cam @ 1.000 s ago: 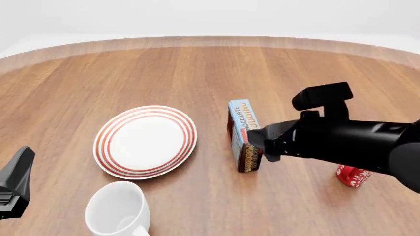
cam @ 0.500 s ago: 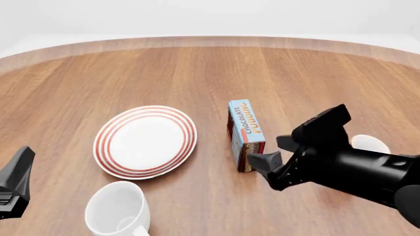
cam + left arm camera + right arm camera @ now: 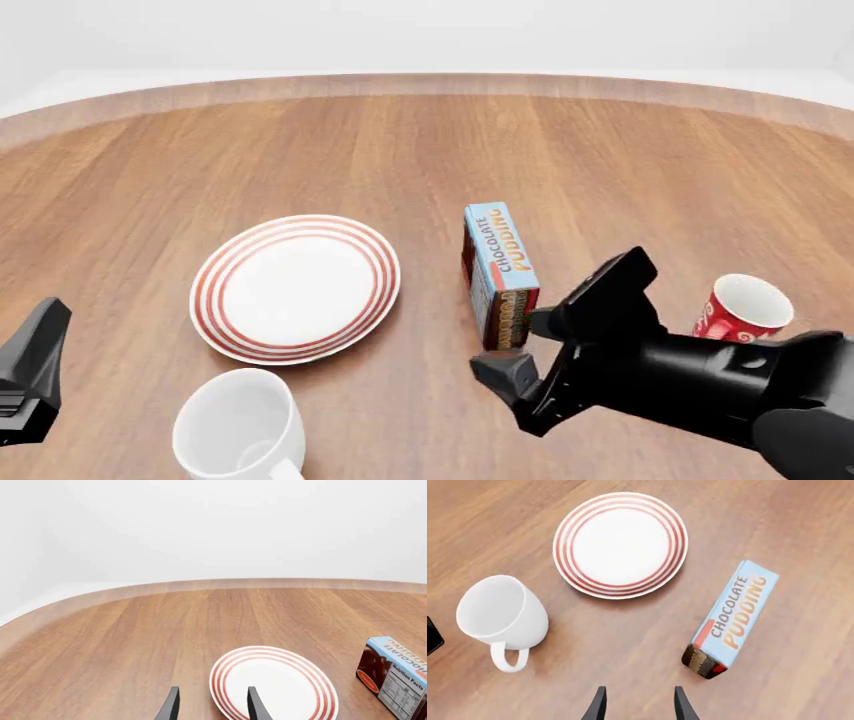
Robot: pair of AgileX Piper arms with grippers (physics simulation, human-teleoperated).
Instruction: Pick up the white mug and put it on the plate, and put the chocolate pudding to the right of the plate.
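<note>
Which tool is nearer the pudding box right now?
Right. The right tool sits just in front of the pudding box, open and empty. The left tool is far off, beyond the plate.

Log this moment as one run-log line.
white mug off plate | chocolate pudding right of plate | right gripper open, empty | left gripper open, empty

— What else is out there?
— A red cup [image 3: 742,309] with white swirls, standing upright on the right side of the wooden table [image 3: 334,150], its pale inside showing
— And the table?
— Brown planks, with a curved far edge against a plain white backdrop
</note>
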